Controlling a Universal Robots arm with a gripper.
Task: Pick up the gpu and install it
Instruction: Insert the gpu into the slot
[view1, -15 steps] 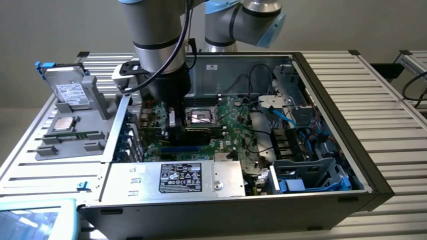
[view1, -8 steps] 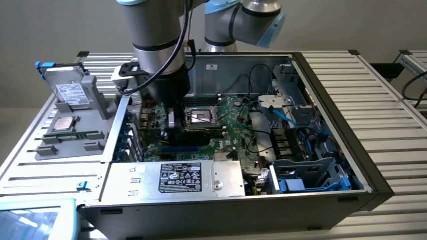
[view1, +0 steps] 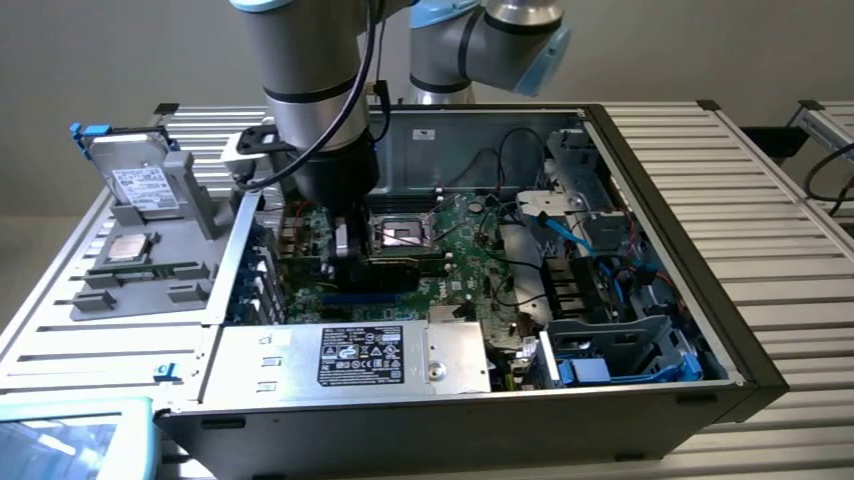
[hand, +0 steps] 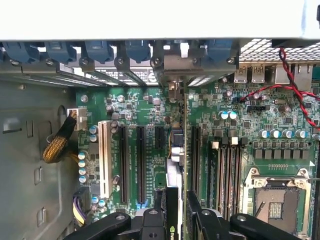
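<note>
My gripper (hand: 175, 202) is inside the open computer case (view1: 667, 200), over the green motherboard (hand: 145, 110). It is shut on the gpu (hand: 173, 150), which I see edge-on: a black shroud and a thin green card running from between my fingers (hand: 159, 207) toward the rear slot openings (hand: 125, 75). The card stands upright just beside the long black expansion slots (hand: 140, 165). Whether it sits in a slot I cannot tell. In the exterior view the gpu (view1: 350, 268) hangs as a dark block under the gripper (view1: 344, 240), beside the CPU socket (view1: 400, 235).
A white slot (hand: 104, 160), memory slots (hand: 225, 175) and the CPU socket (hand: 272, 200) flank the card. A red-black wire (hand: 295, 95) crosses the board. The power supply (view1: 354, 355), drive cage (view1: 627, 350) and blue cables (view1: 574, 240) crowd the case. A grey holder with a drive (view1: 140, 180) stands outside.
</note>
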